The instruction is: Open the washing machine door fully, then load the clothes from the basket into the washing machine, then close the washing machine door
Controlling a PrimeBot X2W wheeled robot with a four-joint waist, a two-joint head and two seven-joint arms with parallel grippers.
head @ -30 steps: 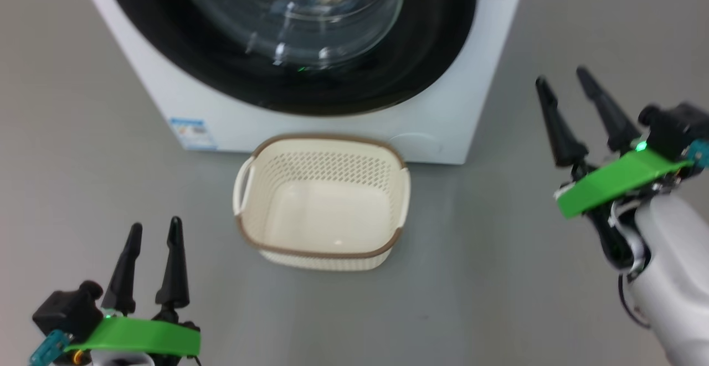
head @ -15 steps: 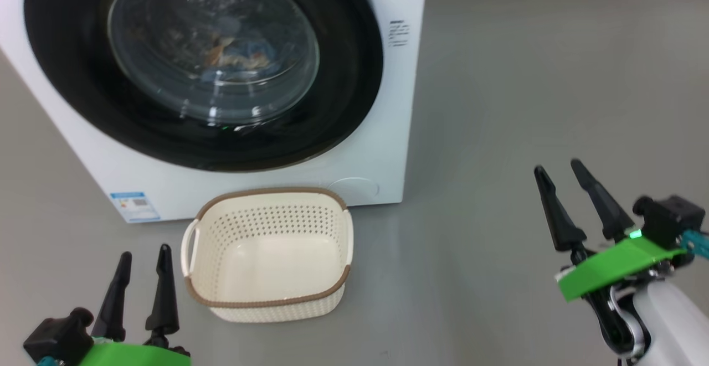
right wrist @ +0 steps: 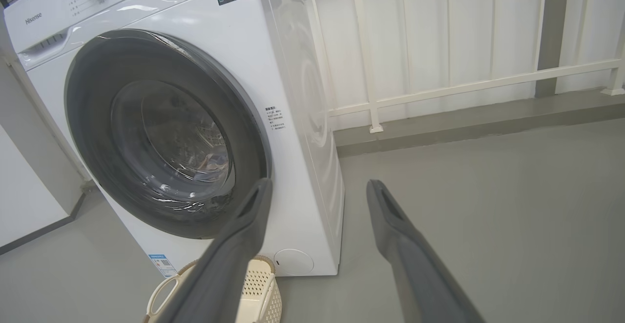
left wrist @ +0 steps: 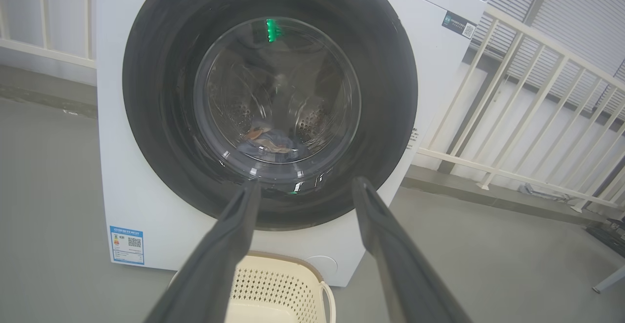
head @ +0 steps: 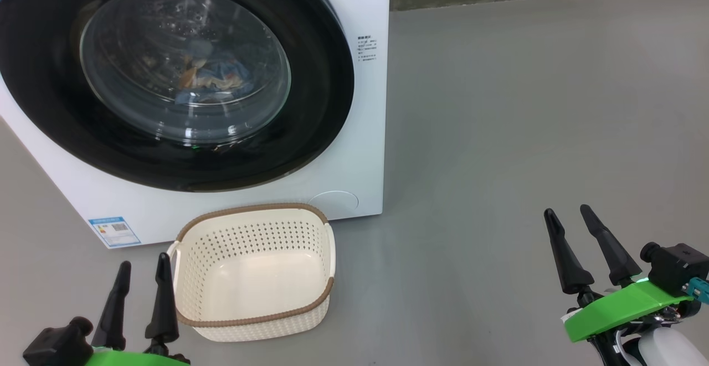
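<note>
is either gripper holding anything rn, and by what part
Nothing is held. The left gripper and the right gripper are both open with nothing in them; the basket stands empty on the floor.

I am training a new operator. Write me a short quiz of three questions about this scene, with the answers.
1. True or false: the washing machine door is shut.
2. The clothes lie: A) on the floor; B) inside the washing machine, behind the glass; C) on top of it.
3. Fill in: the basket is ____.
Key: 1 true; 2 B; 3 empty.
</note>
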